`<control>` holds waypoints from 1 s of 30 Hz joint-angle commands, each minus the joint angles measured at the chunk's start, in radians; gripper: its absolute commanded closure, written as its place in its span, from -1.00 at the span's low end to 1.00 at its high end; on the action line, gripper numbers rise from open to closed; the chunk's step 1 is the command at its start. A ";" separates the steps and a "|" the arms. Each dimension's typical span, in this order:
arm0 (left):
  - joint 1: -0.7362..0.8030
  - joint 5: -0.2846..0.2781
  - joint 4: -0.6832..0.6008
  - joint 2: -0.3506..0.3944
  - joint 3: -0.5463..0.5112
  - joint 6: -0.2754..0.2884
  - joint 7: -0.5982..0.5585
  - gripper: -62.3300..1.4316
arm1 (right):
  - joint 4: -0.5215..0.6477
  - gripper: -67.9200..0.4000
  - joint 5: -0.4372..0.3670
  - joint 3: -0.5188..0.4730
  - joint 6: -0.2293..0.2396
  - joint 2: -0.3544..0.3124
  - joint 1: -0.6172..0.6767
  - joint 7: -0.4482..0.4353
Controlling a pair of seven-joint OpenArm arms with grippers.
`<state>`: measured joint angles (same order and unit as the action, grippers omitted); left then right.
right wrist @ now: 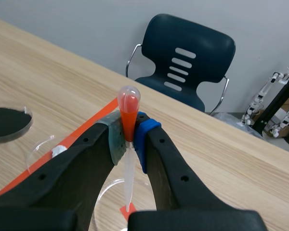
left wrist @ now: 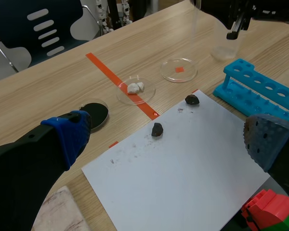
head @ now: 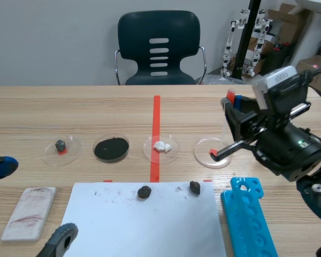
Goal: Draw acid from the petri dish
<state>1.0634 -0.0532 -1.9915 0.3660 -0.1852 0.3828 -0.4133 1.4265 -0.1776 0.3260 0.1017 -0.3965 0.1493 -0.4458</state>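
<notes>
1. The right gripper [right wrist: 129, 139] is clenched on a dropper [right wrist: 128, 113], which stands upright with its red bulb at 12 o'clock and its tip at 6.
2. The petri dish [head: 206, 145] sits on the desk [head: 96, 112] directly under that tip.
3. The left gripper [left wrist: 166, 142] is released and lies well apart, toward 8 o'clock, so the right arm is nearer.

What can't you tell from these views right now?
- Liquid in the clear dish: too transparent in every view.
- Whether the dropper tip touches the dish: right tool hides it in the scene view; wrist view unclear.
- Red-green blocks: cut off by the left wrist view's edge.
</notes>
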 commanded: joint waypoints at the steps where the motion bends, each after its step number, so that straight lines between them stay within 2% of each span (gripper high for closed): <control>1: -0.003 -0.010 -0.013 0.000 -0.006 0.002 -0.016 -1.00 | -0.008 0.96 0.014 -0.008 0.001 0.017 -0.024 -0.029; 6: -0.003 -0.010 -0.013 0.000 -0.006 0.002 -0.016 -1.00 | -0.077 0.96 0.061 -0.008 0.000 0.072 -0.048 -0.047; 10: -0.003 -0.010 -0.013 0.000 -0.006 0.002 -0.016 -1.00 | -0.107 0.96 0.070 -0.009 -0.005 0.089 -0.064 -0.047; 16: -0.003 -0.010 -0.013 0.000 -0.006 0.002 -0.016 -1.00 | -0.131 0.96 0.070 -0.009 -0.057 0.089 -0.067 -0.047; 30: -0.003 -0.010 -0.013 0.000 -0.006 0.002 -0.016 -1.00 | -0.197 0.96 0.069 -0.009 -0.056 0.089 -0.114 -0.051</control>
<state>1.0634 -0.0532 -1.9915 0.3664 -0.1852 0.3828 -0.4133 1.2175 -0.1005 0.3244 0.0448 -0.2966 0.0605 -0.4744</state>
